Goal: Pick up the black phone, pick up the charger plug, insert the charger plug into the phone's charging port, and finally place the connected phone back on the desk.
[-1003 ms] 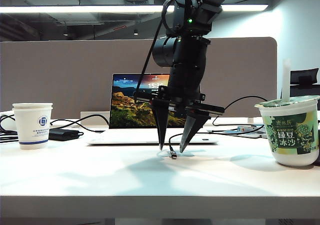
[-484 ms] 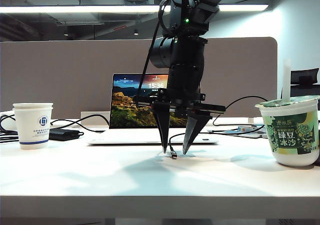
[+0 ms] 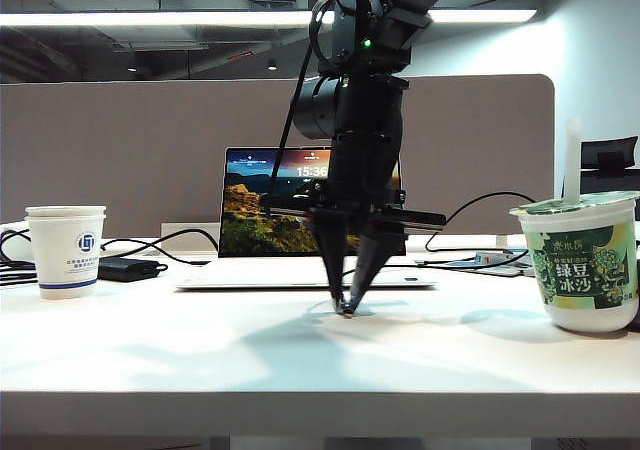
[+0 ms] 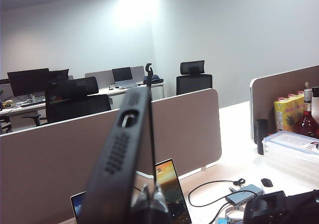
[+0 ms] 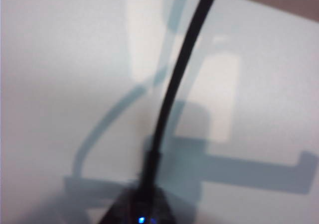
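Right gripper (image 3: 347, 305) points down at the desk (image 3: 300, 360) before the laptop (image 3: 290, 220), fingertips pinched together on the plug (image 3: 347, 309), cable (image 5: 172, 94) trailing off. Left gripper (image 4: 149, 204), off the exterior view, holds the phone (image 4: 124, 149) upright, clamped on its edge, port (image 4: 128, 118) facing the camera. Paper cup (image 3: 65, 250) left, dessert cup (image 3: 585, 260) right.
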### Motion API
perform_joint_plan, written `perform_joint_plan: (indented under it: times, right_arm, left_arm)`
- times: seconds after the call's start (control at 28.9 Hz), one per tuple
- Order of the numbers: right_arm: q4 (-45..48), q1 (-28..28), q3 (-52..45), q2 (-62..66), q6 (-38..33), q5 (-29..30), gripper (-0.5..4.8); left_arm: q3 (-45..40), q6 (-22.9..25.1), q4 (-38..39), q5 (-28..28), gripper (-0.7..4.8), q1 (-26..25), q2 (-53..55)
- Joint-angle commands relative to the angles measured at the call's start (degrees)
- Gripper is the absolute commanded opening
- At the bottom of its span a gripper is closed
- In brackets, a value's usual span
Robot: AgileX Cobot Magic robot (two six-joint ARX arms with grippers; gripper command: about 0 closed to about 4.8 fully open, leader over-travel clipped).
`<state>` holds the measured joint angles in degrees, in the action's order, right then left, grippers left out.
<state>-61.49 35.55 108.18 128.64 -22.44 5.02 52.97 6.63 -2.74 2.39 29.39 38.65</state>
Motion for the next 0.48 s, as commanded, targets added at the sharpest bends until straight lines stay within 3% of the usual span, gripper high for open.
perform_joint_plan:
  times: [0.03, 0.48]
  right_arm:
    - [-0.92, 0.07, -0.26, 0.55, -0.09, -0.04, -0.06]
    - [-1.97, -0.46, -0.13, -2.01, 3.28, 0.0, -0.05]
  left_arm:
    - [0.48, 0.0, -2.67, 0.26, -0.07, -0.09, -0.33]
    - [0.48, 0.04, -2.45, 0.24, -0.07, -0.09, -0.33]
